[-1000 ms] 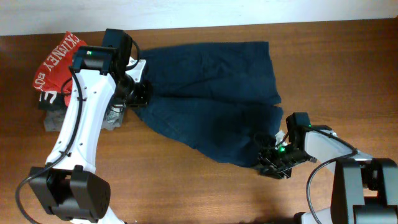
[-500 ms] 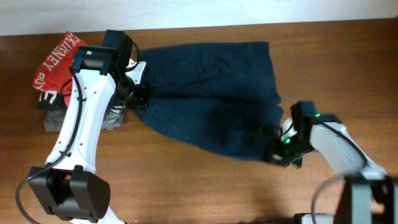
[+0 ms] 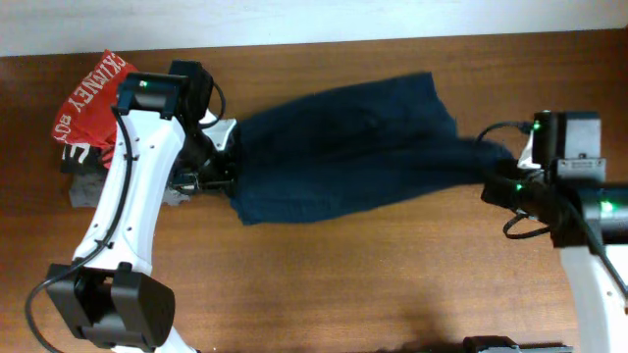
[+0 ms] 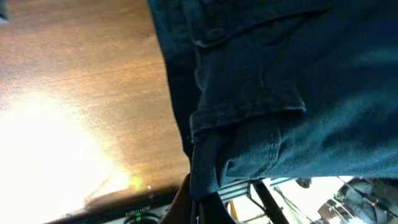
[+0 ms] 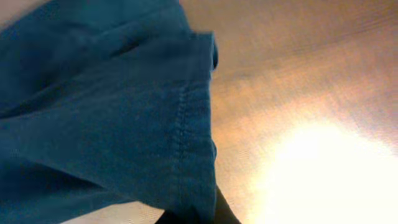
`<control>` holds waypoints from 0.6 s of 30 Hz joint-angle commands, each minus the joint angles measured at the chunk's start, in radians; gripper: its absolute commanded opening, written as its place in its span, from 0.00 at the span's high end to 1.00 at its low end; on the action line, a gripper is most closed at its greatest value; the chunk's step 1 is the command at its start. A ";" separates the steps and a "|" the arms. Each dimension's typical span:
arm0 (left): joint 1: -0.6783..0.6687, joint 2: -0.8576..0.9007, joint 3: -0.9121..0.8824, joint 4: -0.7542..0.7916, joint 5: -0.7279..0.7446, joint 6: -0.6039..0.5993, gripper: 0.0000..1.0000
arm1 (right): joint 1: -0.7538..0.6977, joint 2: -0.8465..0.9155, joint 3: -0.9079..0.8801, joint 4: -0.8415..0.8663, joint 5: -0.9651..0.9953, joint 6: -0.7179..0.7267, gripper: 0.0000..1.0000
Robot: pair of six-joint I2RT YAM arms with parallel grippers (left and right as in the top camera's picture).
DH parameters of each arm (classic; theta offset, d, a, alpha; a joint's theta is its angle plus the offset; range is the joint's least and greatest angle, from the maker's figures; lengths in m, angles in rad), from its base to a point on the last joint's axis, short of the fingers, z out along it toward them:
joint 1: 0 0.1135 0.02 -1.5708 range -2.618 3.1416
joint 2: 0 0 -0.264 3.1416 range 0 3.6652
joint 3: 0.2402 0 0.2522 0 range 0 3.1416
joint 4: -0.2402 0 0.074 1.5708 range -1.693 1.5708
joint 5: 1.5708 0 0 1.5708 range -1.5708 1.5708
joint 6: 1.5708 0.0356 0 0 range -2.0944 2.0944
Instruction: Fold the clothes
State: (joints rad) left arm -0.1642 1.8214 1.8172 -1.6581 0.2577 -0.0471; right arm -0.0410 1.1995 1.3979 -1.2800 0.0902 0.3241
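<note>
From overhead, the navy garment (image 3: 343, 147) stretches across the far half of the wooden table (image 3: 373, 284), pulled taut between the two arms and narrowing toward the right edge. The left claw (image 3: 220, 160) is clamped on the garment's left end, and the right claw (image 3: 498, 182) is pinched shut on its tapered right end. Near the far left corner a red garment (image 3: 93, 90) with white lettering lies on top of a grey folded garment (image 3: 86, 191), both just beside the left arm. In the left wrist view, the navy garment (image 4: 280, 93) fills the upper right, and a folded seam runs down into the closed left claw (image 4: 199, 200) over the table (image 4: 81, 93). In the right wrist view, a stitched hem of the navy garment (image 5: 124, 124) drops into the closed right claw (image 5: 199, 214), with bare table (image 5: 298, 93) beside it.
</note>
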 commanded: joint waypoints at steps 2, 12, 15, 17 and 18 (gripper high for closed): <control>-0.030 -0.029 -0.026 -0.020 -0.033 -0.006 0.99 | -0.007 0.067 -0.033 -0.022 0.117 -0.002 0.96; -0.187 -0.029 -0.196 0.094 -0.136 -0.120 0.99 | -0.007 0.148 -0.045 0.160 -0.105 -0.134 0.96; -0.152 -0.035 -0.194 0.189 -0.241 -0.210 1.00 | -0.007 0.163 -0.045 0.302 -0.128 -0.107 0.96; -0.116 -0.037 -0.194 0.281 -0.247 -0.219 0.99 | -0.007 0.185 -0.045 0.393 -0.130 -0.073 0.96; -0.097 -0.037 -0.194 0.333 -0.246 -0.218 1.00 | -0.007 0.203 -0.045 0.441 -0.137 -0.063 0.96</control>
State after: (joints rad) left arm -0.3225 1.8187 1.6211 -1.4143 0.1032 -0.1913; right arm -0.0433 1.3621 1.3499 -0.9276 -0.0044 0.2363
